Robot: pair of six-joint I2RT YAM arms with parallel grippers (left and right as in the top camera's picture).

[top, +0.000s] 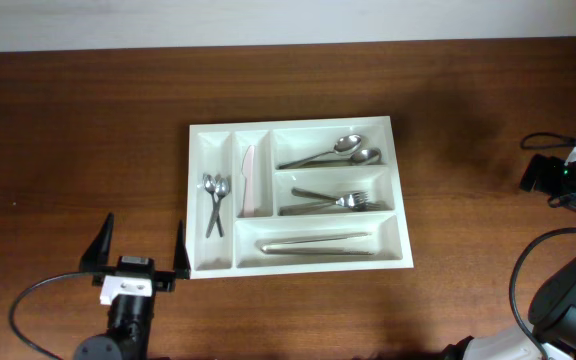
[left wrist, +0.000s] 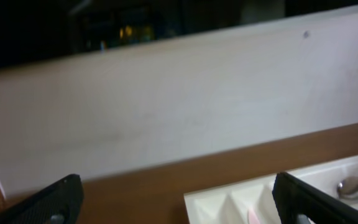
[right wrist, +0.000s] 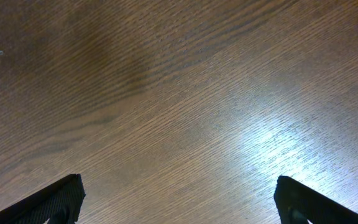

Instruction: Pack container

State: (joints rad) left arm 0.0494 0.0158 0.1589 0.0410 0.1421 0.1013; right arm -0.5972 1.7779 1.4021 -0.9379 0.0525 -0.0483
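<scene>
The container (top: 400,190) is a large white cutlery tray in the middle of the wooden table. It holds two small spoons (top: 215,195) in the left narrow slot, a white knife (top: 249,180) in the second, two spoons (top: 343,150), forks (top: 338,202) and long knives (top: 318,243) in the wide slots. My left gripper (top: 140,250) is open and empty just left of the tray's front left corner. Its wrist view shows the tray's far corner (left wrist: 222,202) between the fingers (left wrist: 176,202). My right gripper (right wrist: 178,199) is open and empty over bare wood; in the overhead view only the right arm (top: 568,175) shows at the right edge.
A white wall (left wrist: 166,106) runs behind the table's far edge. Black cables (top: 528,280) loop at the front right and another (top: 38,300) at the front left by the arm's base.
</scene>
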